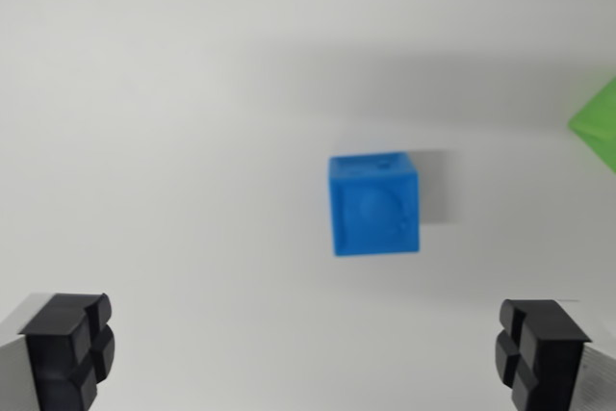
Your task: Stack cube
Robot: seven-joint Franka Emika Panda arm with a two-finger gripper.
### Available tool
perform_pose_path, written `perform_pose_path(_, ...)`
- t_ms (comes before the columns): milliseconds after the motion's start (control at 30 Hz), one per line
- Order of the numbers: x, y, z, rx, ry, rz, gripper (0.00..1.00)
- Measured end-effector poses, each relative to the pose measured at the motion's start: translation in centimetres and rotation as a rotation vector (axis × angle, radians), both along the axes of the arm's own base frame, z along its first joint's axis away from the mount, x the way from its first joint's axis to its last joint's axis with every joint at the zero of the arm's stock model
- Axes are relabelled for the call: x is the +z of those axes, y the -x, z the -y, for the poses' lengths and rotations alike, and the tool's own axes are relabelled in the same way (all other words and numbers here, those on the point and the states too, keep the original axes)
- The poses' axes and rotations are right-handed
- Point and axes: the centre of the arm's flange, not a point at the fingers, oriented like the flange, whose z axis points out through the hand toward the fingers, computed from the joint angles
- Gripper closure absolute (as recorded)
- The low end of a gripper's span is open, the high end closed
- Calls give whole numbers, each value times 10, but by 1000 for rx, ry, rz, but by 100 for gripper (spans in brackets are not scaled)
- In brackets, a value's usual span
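While spread wide with nothing between, fingers (67,348) frame the bottom corners; gripper (306,353) empty. Ahead of them, nearer the right finger, blue cube (374,203) on white table (164,141). Beyond, far right, green piece (599,122).

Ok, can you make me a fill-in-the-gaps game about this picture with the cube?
1. The cube on the white table is coloured ____.
2. The tool has its two black fingers spread wide, so it is ____.
3. The thing peeking in at the wrist view's right edge is coloured ____.

Missing words: blue; open; green
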Motion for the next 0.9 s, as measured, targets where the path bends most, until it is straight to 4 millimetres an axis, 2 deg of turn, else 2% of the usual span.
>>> perform_pose_path(900,-102,24,23,90,14,-9,0)
